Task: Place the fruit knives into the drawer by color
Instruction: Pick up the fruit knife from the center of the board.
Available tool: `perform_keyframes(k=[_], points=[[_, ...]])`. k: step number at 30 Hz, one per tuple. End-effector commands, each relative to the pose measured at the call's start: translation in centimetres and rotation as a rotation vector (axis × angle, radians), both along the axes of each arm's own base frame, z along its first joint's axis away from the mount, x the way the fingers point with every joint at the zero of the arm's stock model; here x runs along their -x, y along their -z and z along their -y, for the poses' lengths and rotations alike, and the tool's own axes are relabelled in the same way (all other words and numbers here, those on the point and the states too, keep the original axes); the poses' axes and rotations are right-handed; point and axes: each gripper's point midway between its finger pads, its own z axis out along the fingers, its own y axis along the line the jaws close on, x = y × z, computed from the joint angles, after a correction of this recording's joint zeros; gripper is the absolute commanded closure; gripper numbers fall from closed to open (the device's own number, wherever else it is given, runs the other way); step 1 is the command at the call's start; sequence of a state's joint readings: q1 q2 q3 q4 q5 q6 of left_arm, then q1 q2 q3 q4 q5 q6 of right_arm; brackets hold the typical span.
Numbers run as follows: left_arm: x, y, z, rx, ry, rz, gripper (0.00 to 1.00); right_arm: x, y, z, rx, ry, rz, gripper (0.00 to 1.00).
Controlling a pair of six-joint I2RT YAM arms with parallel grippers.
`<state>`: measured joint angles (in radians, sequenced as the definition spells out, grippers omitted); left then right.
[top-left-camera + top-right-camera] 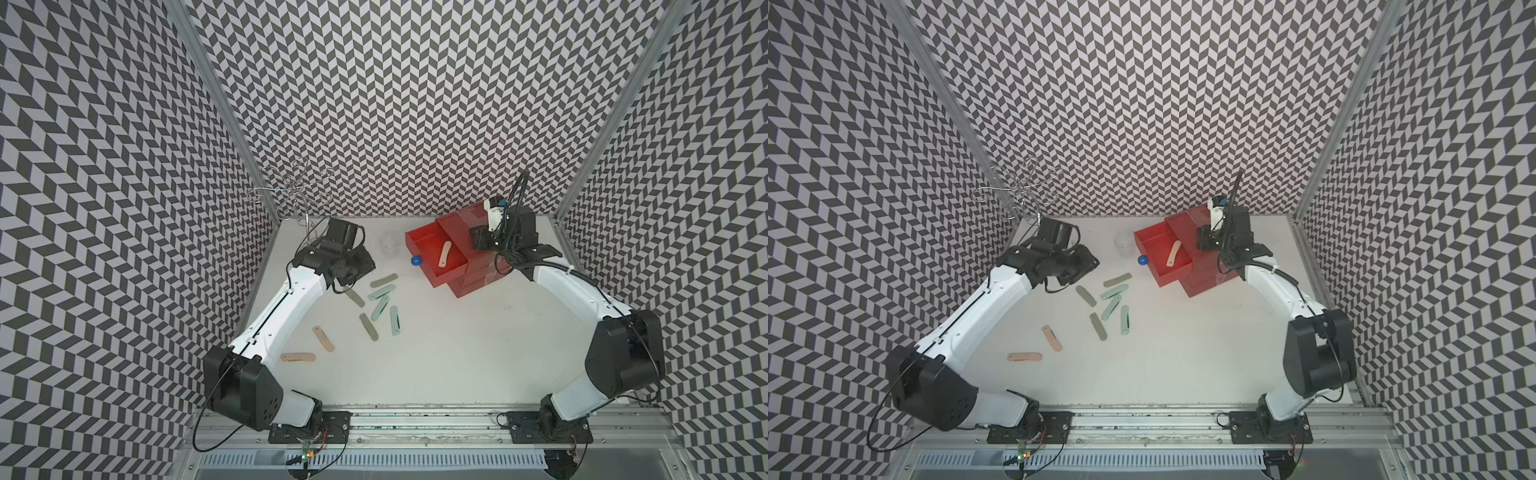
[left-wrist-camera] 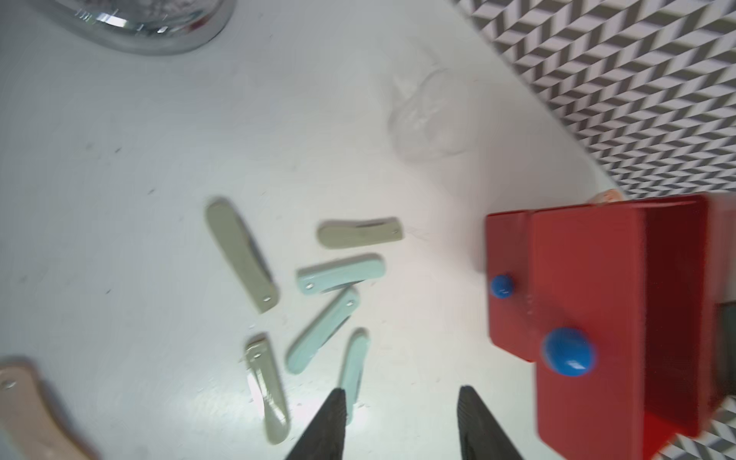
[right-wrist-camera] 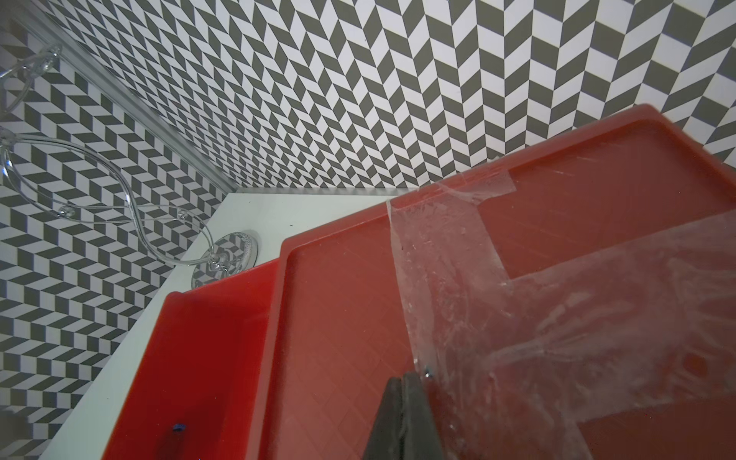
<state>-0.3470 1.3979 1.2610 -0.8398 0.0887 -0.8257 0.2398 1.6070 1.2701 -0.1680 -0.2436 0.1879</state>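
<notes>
Fruit knives, 9 total.
- Peach knives ×3: 1 (image 1: 444, 254) in pulled-out top drawer (image 1: 426, 244) of drawer box (image 1: 476, 277), far right; 2 (image 1: 323, 338) (image 1: 298, 357) on table (image 1: 457, 353), near left.
- Olive knives ×3 (image 1: 384, 280) (image 1: 354, 297) (image 1: 368, 327) and mint knives ×3 (image 1: 380, 293) (image 1: 379, 308) (image 1: 394, 320): clustered mid-table.
- Left gripper (image 2: 398, 422): fingers apart, empty; fingertips visible in wrist view only.
- Right gripper (image 3: 403, 394): fingers together at box's taped top, contact unclear.
- Blue knobs: 2 in left wrist view (image 2: 502, 286) (image 2: 569, 352), 1 in top views (image 1: 416, 261).

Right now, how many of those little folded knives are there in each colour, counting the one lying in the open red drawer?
Peach knives: 3 (two on the table, one in the open drawer)
Grey-olive knives: 3, all on the table
Pale mint knives: 3, all on the table
Total: 9
</notes>
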Motion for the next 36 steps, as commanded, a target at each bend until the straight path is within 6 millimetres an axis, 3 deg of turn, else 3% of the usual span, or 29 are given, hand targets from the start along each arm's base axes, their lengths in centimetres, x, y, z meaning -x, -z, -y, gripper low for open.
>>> perform_keyframes(k=[1, 6, 15, 26, 36], points=[[2.9, 2.8, -2.0, -0.09, -0.021, -0.069, 0.46, 4.1, 10.3, 1.4, 0.096, 0.016, -0.349, 1.0], [6.2, 6.9, -4.5, -0.148, -0.068, -0.175, 0.42, 4.1, 10.5, 1.4, 0.097, 0.013, -0.354, 1.0], [8.6, 11.3, -8.8, -0.149, -0.145, -0.264, 0.42, 4.1, 10.5, 1.3, 0.091, 0.007, -0.353, 1.0], [9.9, 14.0, -12.1, -0.177, -0.168, -0.343, 0.42, 4.1, 10.6, 1.2, 0.087, 0.003, -0.357, 1.0], [9.2, 15.0, -13.1, -0.207, -0.132, -0.411, 0.43, 4.1, 10.7, 1.2, 0.09, 0.005, -0.359, 1.0]])
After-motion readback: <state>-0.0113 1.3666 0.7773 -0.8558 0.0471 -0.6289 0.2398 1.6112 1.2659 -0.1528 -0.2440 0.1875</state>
